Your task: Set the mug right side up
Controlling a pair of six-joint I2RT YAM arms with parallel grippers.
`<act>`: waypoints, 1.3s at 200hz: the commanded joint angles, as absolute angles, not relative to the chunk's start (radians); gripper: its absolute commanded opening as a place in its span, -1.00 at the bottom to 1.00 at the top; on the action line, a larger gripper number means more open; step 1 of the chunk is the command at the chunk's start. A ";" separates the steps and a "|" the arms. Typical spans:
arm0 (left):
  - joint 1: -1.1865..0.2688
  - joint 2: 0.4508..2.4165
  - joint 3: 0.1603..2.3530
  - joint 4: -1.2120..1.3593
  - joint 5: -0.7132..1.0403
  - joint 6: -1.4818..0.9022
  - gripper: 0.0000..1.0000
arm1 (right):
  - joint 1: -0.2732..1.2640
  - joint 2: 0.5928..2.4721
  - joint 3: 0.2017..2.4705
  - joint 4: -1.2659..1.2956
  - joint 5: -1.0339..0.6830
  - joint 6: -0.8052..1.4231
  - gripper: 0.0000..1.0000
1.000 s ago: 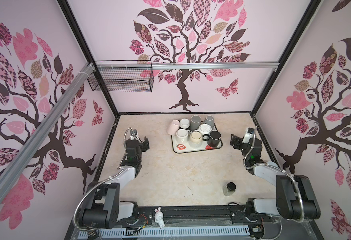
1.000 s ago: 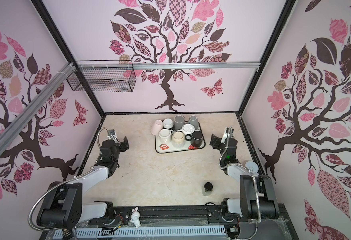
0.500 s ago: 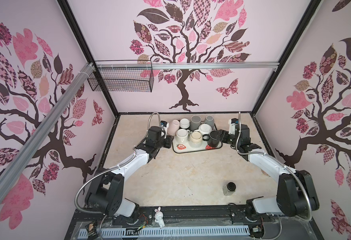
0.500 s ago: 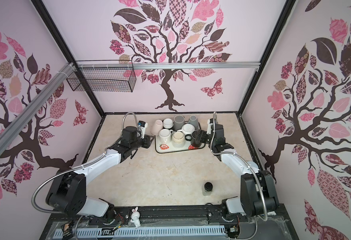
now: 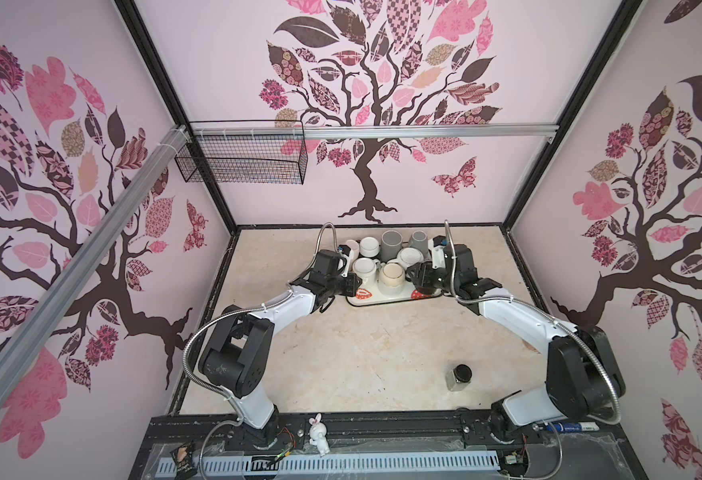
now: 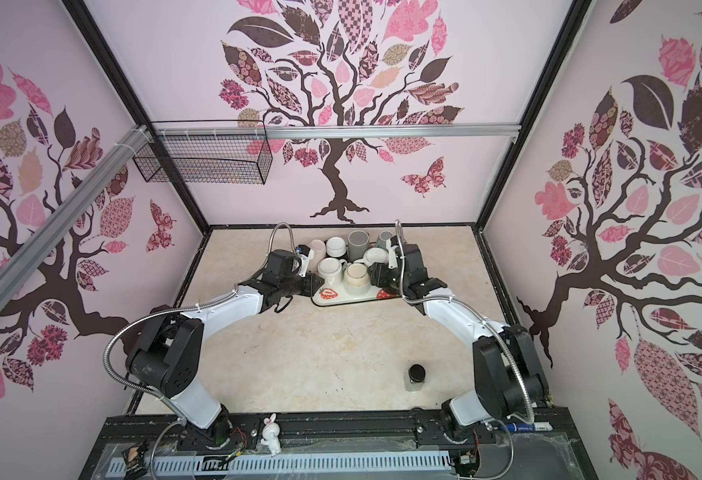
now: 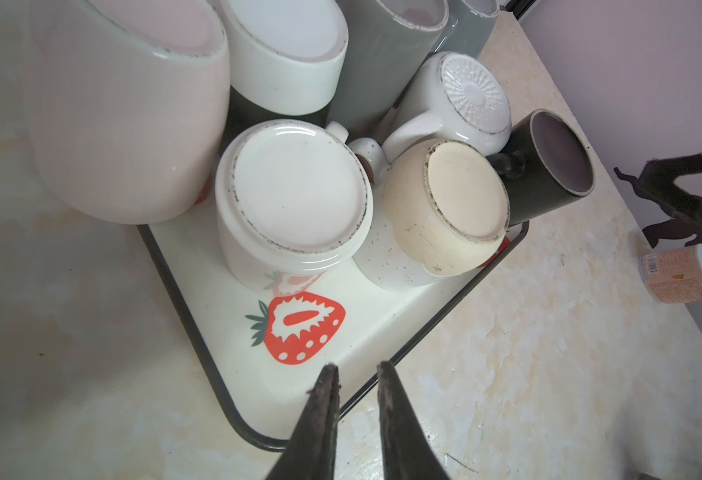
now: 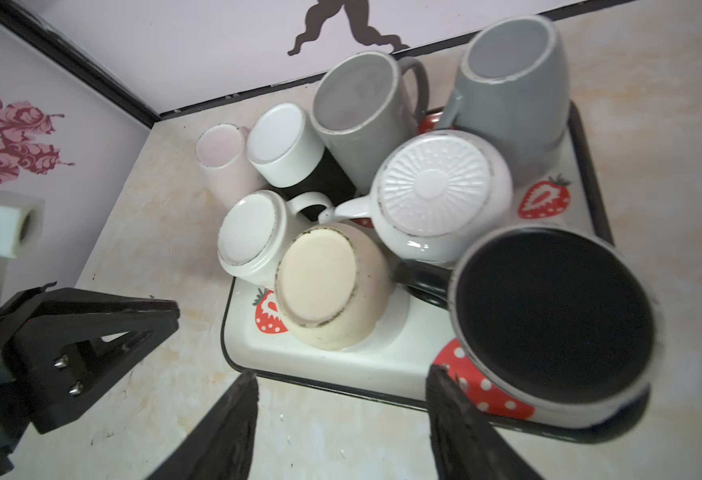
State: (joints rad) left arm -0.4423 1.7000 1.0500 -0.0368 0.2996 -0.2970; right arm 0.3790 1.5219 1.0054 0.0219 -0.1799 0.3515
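Framing mugs (image 5: pixel 391 274): marbled tabletop (image 5: pixel 362 345), tree-decal walls (image 5: pixel 382 174).

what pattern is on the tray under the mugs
Red strawberries on a white tray; clearest in the left wrist view.

White-linked arms (image 5: pixel 287 303), black joints (image 5: pixel 233 357), ribbed silver conduit (image 5: pixel 233 314) — black tapered fingers (image 7: pixel 320 415).

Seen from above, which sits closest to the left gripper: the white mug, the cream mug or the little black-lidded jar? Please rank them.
In a top view, from the left gripper:
1. white mug, front left of the tray, just beside it
2. cream mug, front middle of the tray
3. black-lidded jar, alone at the table's front right
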 commanded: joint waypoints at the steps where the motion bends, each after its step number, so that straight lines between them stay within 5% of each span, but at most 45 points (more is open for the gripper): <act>1: -0.443 1.714 1.111 -0.008 0.333 -0.324 -0.55 | 0.410 1.604 1.067 -0.011 -0.170 0.315 0.35; 104: -0.547 1.710 1.049 0.032 0.359 -0.344 -0.52 | 0.417 1.749 1.184 -0.047 -0.202 0.301 0.34; 131: -0.590 1.706 1.050 0.029 0.346 -0.342 -0.52 | 0.414 1.725 1.246 -0.175 -0.033 0.281 0.33; 185: -0.663 1.728 1.085 0.015 0.318 -0.334 -0.54 | 0.395 1.688 1.282 -0.312 0.212 0.241 0.65; 260: -0.670 1.728 1.085 0.008 0.313 -0.330 -0.54 | 0.293 1.783 1.334 -0.353 0.149 0.258 0.69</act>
State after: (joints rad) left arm -0.6693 1.7195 1.0523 0.0051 0.3214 -0.3401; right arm 0.2947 1.7321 1.2663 -0.3195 0.1566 0.2619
